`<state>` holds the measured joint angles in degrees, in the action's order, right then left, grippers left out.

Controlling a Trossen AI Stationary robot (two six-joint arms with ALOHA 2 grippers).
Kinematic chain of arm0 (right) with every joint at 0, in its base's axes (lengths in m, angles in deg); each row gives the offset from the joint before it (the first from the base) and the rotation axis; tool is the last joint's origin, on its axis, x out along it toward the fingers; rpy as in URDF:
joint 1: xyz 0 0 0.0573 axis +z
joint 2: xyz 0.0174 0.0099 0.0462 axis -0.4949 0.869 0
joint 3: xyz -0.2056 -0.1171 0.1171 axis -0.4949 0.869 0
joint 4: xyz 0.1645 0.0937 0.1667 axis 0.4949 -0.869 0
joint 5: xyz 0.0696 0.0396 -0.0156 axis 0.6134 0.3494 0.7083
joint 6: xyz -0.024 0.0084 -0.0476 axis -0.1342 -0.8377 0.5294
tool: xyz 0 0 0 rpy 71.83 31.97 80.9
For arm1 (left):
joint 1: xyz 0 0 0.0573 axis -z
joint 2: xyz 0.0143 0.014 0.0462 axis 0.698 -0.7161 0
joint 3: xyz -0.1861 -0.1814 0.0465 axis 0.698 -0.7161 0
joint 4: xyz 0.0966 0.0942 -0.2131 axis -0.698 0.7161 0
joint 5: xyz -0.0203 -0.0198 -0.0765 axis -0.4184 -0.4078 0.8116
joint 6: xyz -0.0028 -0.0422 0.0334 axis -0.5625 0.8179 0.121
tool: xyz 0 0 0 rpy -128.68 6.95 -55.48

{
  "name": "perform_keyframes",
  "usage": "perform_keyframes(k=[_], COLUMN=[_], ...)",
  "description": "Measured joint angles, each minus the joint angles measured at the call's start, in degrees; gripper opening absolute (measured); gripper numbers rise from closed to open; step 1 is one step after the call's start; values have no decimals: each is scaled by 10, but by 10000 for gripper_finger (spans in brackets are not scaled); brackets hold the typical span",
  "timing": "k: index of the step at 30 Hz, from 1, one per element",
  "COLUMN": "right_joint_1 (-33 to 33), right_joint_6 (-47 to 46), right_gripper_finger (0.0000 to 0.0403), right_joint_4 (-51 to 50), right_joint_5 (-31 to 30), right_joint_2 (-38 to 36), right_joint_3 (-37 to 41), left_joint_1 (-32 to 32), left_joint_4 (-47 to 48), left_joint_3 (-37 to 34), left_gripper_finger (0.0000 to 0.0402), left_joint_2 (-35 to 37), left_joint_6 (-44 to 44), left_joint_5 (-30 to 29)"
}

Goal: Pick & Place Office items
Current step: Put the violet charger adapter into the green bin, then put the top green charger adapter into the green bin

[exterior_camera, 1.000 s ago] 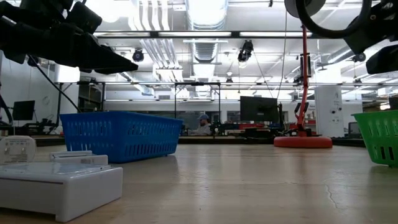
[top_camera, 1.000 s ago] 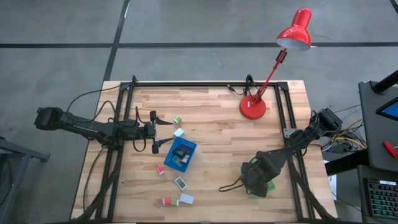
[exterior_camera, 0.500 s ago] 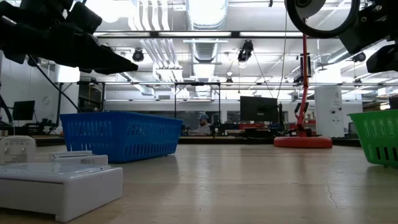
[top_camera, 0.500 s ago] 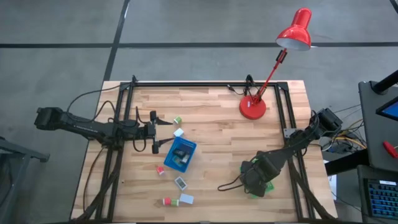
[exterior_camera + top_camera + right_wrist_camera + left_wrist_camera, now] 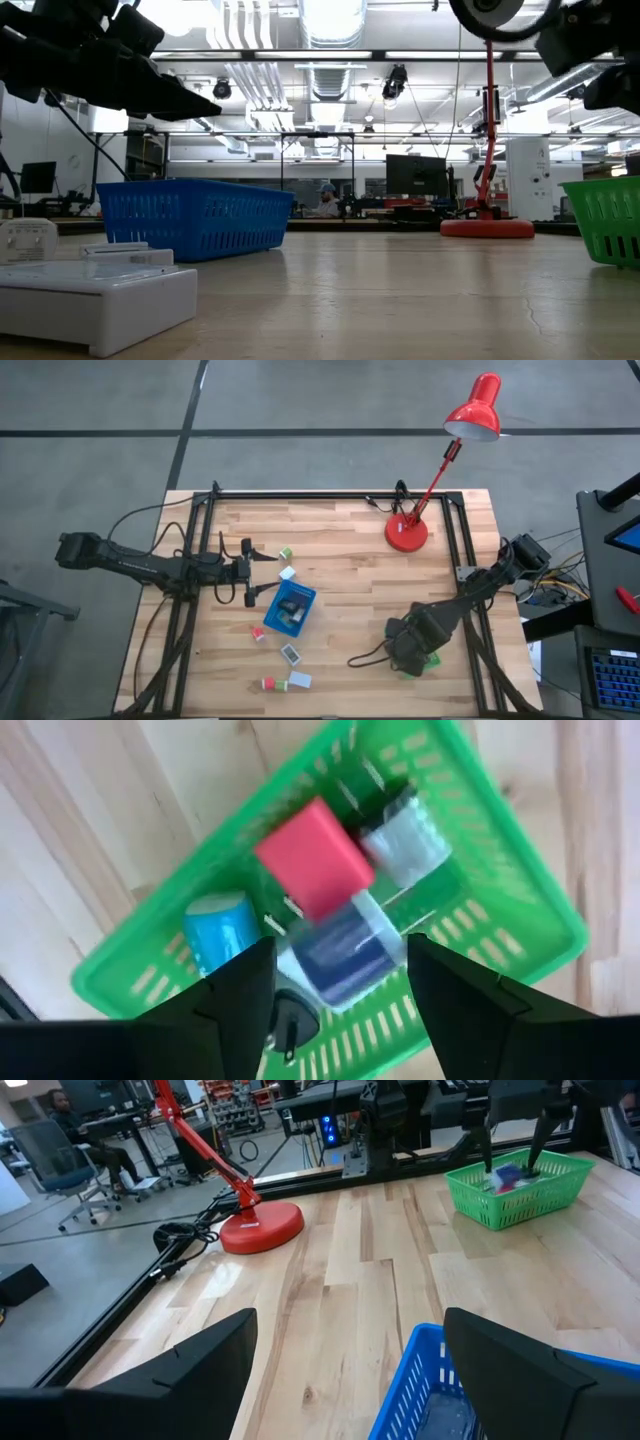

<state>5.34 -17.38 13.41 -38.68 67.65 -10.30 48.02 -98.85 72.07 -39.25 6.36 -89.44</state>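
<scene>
My right gripper (image 5: 338, 960) hangs open, pointing down, over the green tray (image 5: 500, 890) near the table's right front (image 5: 432, 658). In the tray lie a red block (image 5: 315, 855), a light blue one (image 5: 218, 917), a navy one (image 5: 345, 952) and a white-and-black one (image 5: 405, 838). My left gripper (image 5: 252, 572) waits open at the left, level, just left of the blue tray (image 5: 290, 608), which holds a few items. Loose office items lie around it: a green-white one (image 5: 285, 553), a light blue one (image 5: 288, 573), a red one (image 5: 258, 632) and a white box (image 5: 299, 680).
A red desk lamp stands on its base (image 5: 406, 533) at the far right, its head over the table's far edge. A black frame (image 5: 330, 495) runs around the table. Bare wood lies between the two trays. A cable (image 5: 365, 658) trails left of the right gripper.
My right arm's wrist has turned a little above the green tray; in the low view its upper parts have shifted left and up. The left arm and the loose items have kept still.
</scene>
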Motion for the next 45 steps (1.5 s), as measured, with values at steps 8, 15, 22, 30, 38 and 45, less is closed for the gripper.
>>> perform_keyframes(k=[8,15,22,30,38,45], right_joint_1=[0,0,0,-5,-38,-82], right_joint_6=[40,114,232,431,597,697], right_gripper_finger=[221,221,221,221,221,221], right_joint_4=[0,16,124,371,715,1028], right_joint_5=[-88,-219,-368,-478,-475,-452], right_joint_2=[0,0,-1,-1,-1,-1], right_joint_3=[-53,-93,-89,-30,97,227], left_joint_1=[0,0,0,0,-2,-3], left_joint_4=[0,0,0,0,3,4], left_joint_3=[0,0,0,0,0,0], left_gripper_finger=[326,326,326,326,326,326], left_joint_2=[0,0,0,0,0,0], left_joint_6=[0,0,0,3,36,41], left_joint_5=[0,0,0,0,-7,-20])
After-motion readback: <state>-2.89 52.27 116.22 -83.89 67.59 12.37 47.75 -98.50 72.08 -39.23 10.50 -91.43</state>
